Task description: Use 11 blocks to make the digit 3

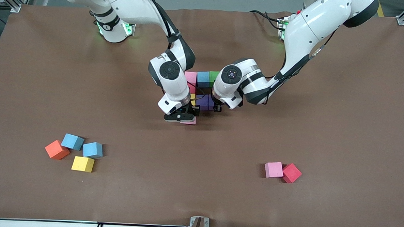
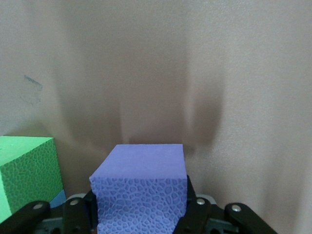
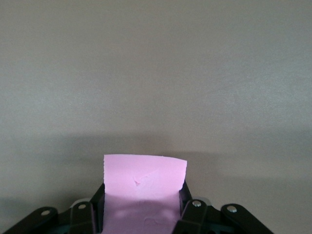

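A part-built figure of touching cubes lies at the table's middle: pink, light blue and green in a row, with red and yellow nearer the camera. My left gripper is shut on a purple cube beside another purple one; in the left wrist view that purple cube fills the gripper, with the green cube close by. My right gripper is shut on a pink cube, which also shows in the right wrist view, low at the figure's camera end.
Toward the right arm's end, near the camera, lie an orange cube, two light blue cubes and a yellow cube. Toward the left arm's end lie a pink cube and a red cube, touching.
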`<state>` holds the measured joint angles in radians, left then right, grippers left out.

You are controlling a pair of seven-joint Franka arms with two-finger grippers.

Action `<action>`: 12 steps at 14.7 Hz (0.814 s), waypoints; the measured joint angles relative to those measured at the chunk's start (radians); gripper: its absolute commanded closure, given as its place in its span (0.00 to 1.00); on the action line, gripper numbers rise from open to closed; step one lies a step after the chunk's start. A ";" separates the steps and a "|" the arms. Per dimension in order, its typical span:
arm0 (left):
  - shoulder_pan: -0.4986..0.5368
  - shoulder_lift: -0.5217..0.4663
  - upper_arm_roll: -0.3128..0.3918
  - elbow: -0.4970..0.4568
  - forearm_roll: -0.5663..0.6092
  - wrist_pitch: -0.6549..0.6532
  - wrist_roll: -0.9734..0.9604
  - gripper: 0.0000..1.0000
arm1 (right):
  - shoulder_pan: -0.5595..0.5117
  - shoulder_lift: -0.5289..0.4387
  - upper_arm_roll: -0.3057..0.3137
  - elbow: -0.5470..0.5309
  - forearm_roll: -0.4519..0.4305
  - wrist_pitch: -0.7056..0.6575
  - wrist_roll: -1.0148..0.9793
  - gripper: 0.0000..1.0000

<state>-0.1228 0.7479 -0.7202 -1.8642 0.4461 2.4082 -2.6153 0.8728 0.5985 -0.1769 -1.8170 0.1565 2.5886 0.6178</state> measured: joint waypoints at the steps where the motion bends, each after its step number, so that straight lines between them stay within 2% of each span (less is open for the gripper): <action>1: 0.000 0.002 0.000 0.000 0.000 0.000 0.000 0.48 | 0.001 0.003 0.000 -0.003 0.000 0.008 0.000 0.88; 2: 0.000 0.004 0.000 0.000 0.000 0.000 0.000 0.42 | 0.002 0.006 0.001 -0.005 0.000 0.013 0.000 0.88; 6: -0.001 0.008 0.001 0.003 0.000 0.000 0.000 0.34 | 0.006 0.014 0.001 -0.009 0.000 0.021 0.000 0.88; 7: -0.001 0.008 0.001 0.003 0.000 0.000 0.000 0.29 | 0.007 0.014 0.001 -0.009 0.000 0.021 0.000 0.87; 9: -0.001 0.008 0.004 0.004 0.000 0.000 0.001 0.01 | 0.008 0.014 0.001 -0.009 -0.001 0.021 0.000 0.87; 12: -0.006 0.009 0.006 0.004 0.000 0.000 0.001 0.00 | 0.009 0.015 0.001 -0.011 -0.001 0.021 0.000 0.87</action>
<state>-0.1283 0.7564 -0.7140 -1.8598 0.4462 2.4082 -2.6140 0.8822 0.6132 -0.1761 -1.8275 0.1556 2.6100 0.6178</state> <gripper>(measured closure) 0.115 0.436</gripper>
